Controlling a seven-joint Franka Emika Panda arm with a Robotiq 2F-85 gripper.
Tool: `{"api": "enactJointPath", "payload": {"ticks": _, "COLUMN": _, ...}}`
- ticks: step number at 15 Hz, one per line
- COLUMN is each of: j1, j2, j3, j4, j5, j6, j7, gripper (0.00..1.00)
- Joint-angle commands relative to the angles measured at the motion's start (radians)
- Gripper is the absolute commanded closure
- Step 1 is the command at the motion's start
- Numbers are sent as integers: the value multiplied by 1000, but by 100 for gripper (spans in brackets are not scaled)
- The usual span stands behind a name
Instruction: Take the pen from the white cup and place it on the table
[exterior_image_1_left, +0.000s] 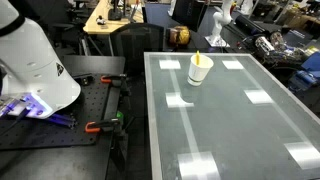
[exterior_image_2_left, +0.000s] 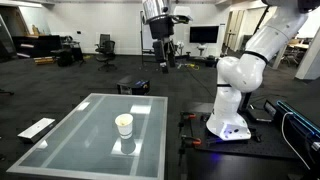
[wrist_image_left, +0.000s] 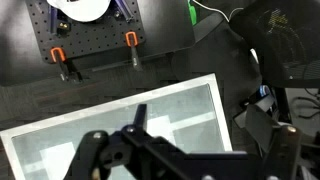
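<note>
Standing in the white cup on the table, the pen is looking light, stiff and slick, best pinched at its exposed top, while the gripper is hanging high, its jaws wide open.

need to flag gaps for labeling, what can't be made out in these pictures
- pen: only its yellow tip shows in an exterior view; the white cup hides the rest.
- hand: tiny in an exterior view, a dark blur in the wrist view.
- wrist view: white cup out of frame; table cut by edges.
</note>
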Motion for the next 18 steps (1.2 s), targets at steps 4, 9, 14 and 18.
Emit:
{"api": "enactJointPath", "payload": {"ticks": 4, "j1": -13, "j2": 0, "j3": 9, "j4": 2, "j5": 4, "j6": -4, "j7": -5, "gripper": 0}}
{"api": "enactJointPath", "payload": {"ticks": 9, "j1": -30, "j2": 4, "j3": 9, "j4": 7, "j5": -10, "j6": 10, "j7": 15, "gripper": 0}}
{"api": "enactJointPath", "payload": {"ticks": 14, "j1": -87, "j2": 37, "j3": -17, "j4": 36, "j5": -25, "j6": 31, "j7": 29, "gripper": 0}}
{"api": "enactJointPath", "payload": {"ticks": 18, "j1": -130, "j2": 97, "j3": -51, "j4": 58, "j5": -14, "j6": 72, "j7": 27, "gripper": 0}}
